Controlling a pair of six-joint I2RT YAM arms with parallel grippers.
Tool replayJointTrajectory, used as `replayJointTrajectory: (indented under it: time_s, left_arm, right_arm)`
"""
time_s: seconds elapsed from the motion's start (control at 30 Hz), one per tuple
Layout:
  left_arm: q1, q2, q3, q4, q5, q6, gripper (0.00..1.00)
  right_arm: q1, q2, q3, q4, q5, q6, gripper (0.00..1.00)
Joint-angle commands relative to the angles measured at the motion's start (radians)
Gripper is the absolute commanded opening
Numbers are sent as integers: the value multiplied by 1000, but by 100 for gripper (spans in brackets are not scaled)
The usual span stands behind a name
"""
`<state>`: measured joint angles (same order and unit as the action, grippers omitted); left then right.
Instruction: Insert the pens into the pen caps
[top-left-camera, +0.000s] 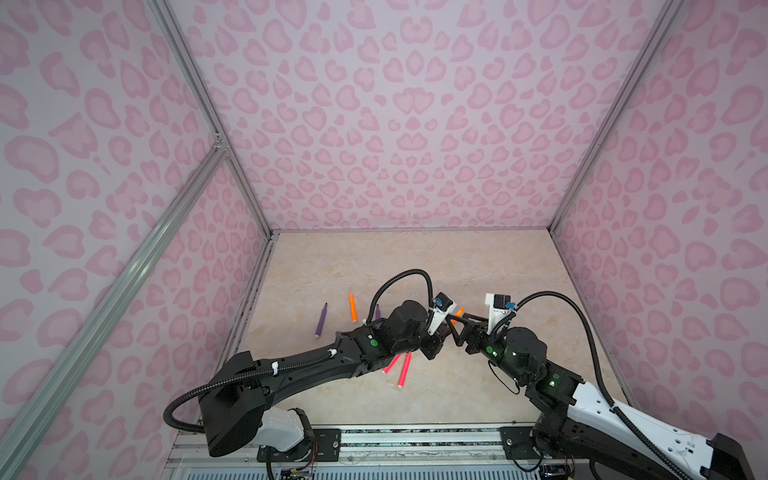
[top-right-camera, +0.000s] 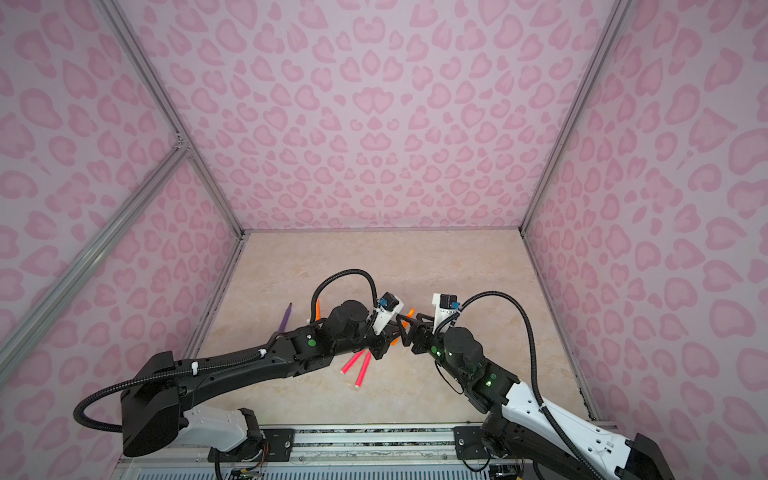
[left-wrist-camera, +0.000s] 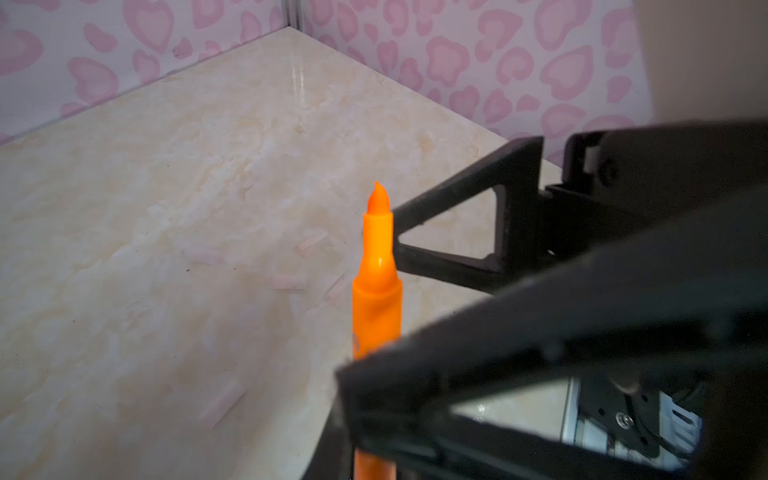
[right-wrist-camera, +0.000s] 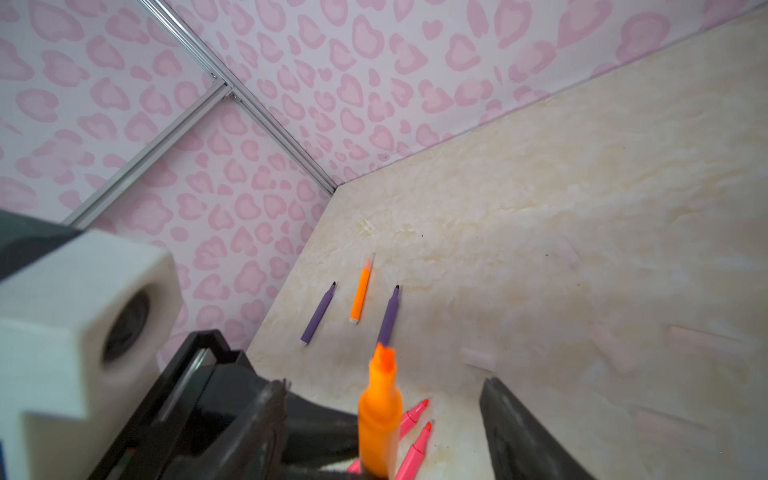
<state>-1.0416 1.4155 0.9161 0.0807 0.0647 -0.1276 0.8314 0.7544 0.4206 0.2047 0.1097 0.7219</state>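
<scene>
- My left gripper (left-wrist-camera: 365, 374) is pinched tight on an orange pen (left-wrist-camera: 376, 257). The pen is up off the table (top-left-camera: 415, 266), and its bare tip sticks out past the jaws.
- My right gripper (right-wrist-camera: 384, 382) is right up at that held pen. Its jaws are spread wide, one on each side of the pen. I can see a gap between the pen and one finger (right-wrist-camera: 519, 436). It holds nothing.
- In both top views, a second orange pen (top-left-camera: 353, 308) lies flat to the left of the held pen. A purple pen (top-left-camera: 321, 320) lies farther left still.
- The other purple pen (right-wrist-camera: 388, 318) lies closer to the held pen. My left arm (top-left-camera: 316, 370) hides most of it from above.
- Two pink-red pens (top-left-camera: 404, 370) lie side by side, just on the robot's side of the held pen.
- The pen caps (left-wrist-camera: 289, 281) are pale little tubes. They lie flat and scattered on the table, out past the held pen's tip. They are very hard to see.
</scene>
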Motion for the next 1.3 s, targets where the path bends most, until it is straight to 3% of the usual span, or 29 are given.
replayJointTrajectory:
  time_s: [0.0, 0.2, 0.47, 0.7, 0.87, 0.97, 1.1, 1.27]
  left_arm:
    - [-20, 7, 7, 48, 9, 32, 3]
    - [-30, -9, -4, 62, 18, 33, 4]
    - [-31, 3, 1, 52, -10, 39, 4]
    - [-34, 11, 10, 52, 21, 26, 3]
    - [-34, 3, 7, 51, 24, 28, 4]
    - [-35, 10, 9, 50, 7, 25, 16]
    - [-35, 34, 17, 44, -16, 18, 31]
    - [-34, 45, 22, 47, -29, 8, 35]
  right_arm:
    - [-5, -30, -22, 17, 70, -17, 68]
    - [-26, -82, -44, 11, 52, 16, 65]
    - [-5, -35, -33, 55, -8, 48, 53]
    - [12, 17, -24, 72, 11, 55, 31]
    - [20, 48, -11, 68, 19, 53, 6]
    - [39, 59, -3, 63, 39, 52, 0]
    - [74, 70, 4, 72, 57, 56, 0]
    - [126, 90, 17, 86, 89, 53, 0]
